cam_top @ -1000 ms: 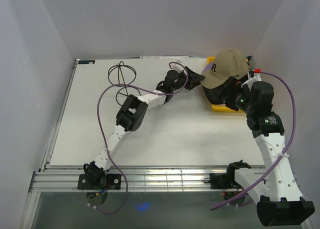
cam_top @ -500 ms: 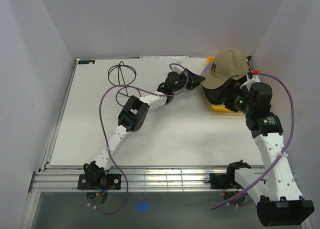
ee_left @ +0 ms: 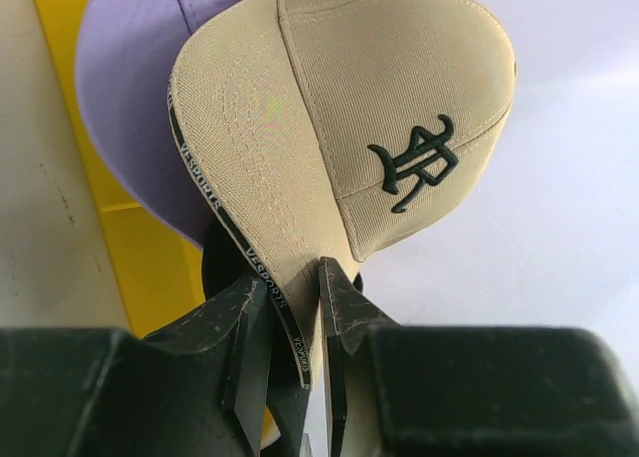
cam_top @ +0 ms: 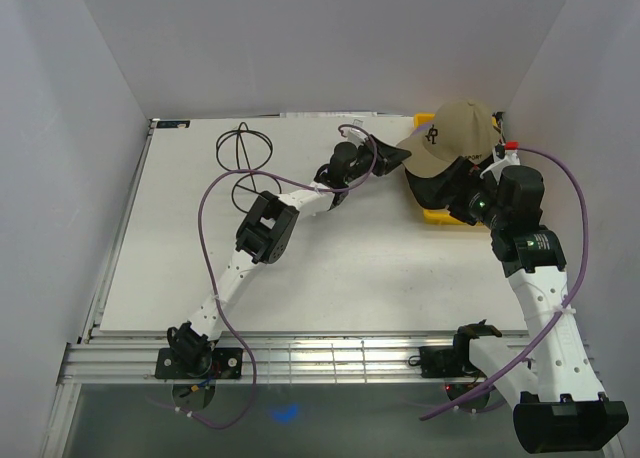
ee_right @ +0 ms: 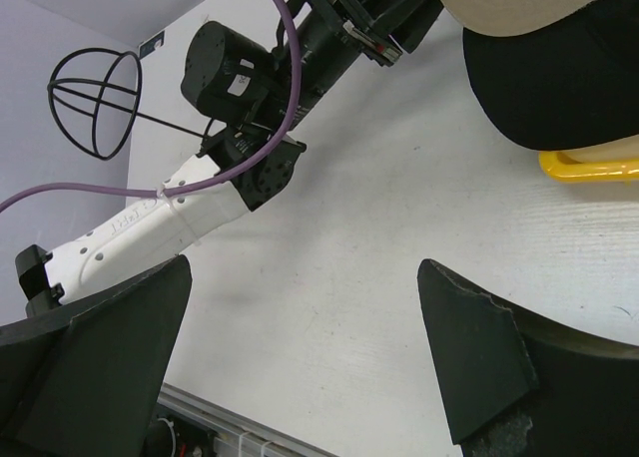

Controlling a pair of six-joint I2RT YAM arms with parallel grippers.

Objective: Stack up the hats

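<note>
Now, left jaws pinching tan cap [ee_left: 399, 98] brim

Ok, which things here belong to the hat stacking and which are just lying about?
Job: tan cap, brim pinched in left gripper; lavender cap under it; black cap.
Lying about: wire stand; yellow tray under the caps.

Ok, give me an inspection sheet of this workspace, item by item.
Surface: white table.
Job's things: tan cap held above lavender cap and black cap; black cap sits on a yellow tray.
Clutter: one black wire stand, far left.
End effectors: left end effector shut on the tan cap's brim; right end effector open, holding nothing.
Cables: purple cable looping off each arm.
Surroundings: plain white walls.
</note>
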